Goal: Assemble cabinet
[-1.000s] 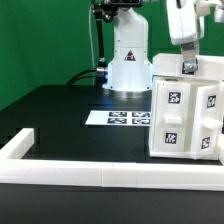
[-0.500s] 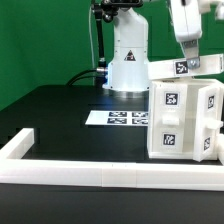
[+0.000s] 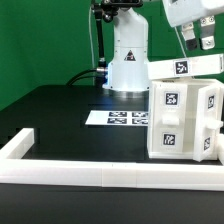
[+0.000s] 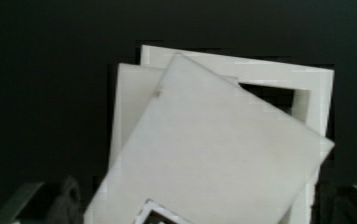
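Exterior view: my gripper (image 3: 205, 42) hangs in the upper corner on the exterior view's right, above the cabinet and clear of it; my fingers stand apart; the cabinet box (image 3: 184, 120), white with black-and-white square tags on its faces, sits on the black table (image 3: 60, 115) at the exterior view's right edge; a loose panel (image 3: 186, 68), white with one tag on its near edge, rests on top of the box, slanted rather than flush; the marker board (image 3: 118, 118) lies flat on the table between the box and the arm's white base (image 3: 127, 58); a long low white rail (image 3: 100, 176) runs along the near side of the table and turns a corner at the exterior view's left; a green backdrop (image 3: 45, 40) fills the rear. Wrist view: I look down on the loose panel (image 4: 210, 145), which lies askew over the box's open white rim (image 4: 246, 68), with a dark opening showing past one edge of the panel; my fingers (image 4: 47, 196) show as dark shapes at either side of the picture, spread wide with nothing between them, so I am holding nothing; a tag shows on the panel's top face between them.
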Action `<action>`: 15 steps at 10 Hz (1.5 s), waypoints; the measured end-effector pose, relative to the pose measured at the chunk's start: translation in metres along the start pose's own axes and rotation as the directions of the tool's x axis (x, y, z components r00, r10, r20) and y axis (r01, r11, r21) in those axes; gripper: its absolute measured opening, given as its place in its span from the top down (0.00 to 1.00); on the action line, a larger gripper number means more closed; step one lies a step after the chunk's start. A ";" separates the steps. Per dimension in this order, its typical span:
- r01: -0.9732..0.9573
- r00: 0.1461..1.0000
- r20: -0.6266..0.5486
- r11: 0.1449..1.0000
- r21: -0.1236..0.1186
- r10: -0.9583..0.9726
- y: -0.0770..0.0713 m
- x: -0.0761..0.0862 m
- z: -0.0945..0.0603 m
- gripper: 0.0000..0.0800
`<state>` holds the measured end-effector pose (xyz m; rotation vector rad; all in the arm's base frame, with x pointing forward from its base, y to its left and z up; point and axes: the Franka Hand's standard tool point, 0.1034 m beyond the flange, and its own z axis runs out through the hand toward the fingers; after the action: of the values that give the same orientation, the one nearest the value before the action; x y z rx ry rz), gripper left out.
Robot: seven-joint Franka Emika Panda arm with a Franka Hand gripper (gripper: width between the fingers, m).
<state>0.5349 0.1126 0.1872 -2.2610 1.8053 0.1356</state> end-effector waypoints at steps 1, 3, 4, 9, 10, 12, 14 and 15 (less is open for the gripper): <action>0.088 0.996 0.000 0.996 0.000 -0.088 0.000 0.000 0.000 0.19; 0.284 0.959 0.016 0.958 -0.046 -0.284 0.003 -0.004 0.000 0.19; 0.428 0.904 0.028 0.901 -0.073 -0.427 0.001 -0.005 -0.001 0.19; 0.765 0.643 0.067 0.637 -0.090 -0.763 0.000 -0.004 0.003 0.19; 0.799 0.600 0.070 0.594 -0.092 -0.797 0.001 -0.003 0.003 0.19; 0.936 0.326 0.093 0.308 -0.171 -0.941 0.001 -0.001 0.000 0.19; 0.983 0.013 0.136 -0.012 -0.182 -0.991 -0.005 -0.005 -0.004 0.19; 0.975 -0.126 0.161 -0.151 -0.160 -0.979 -0.006 -0.001 -0.003 0.19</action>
<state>0.5402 0.1144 0.1913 -3.0469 -0.5661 0.0097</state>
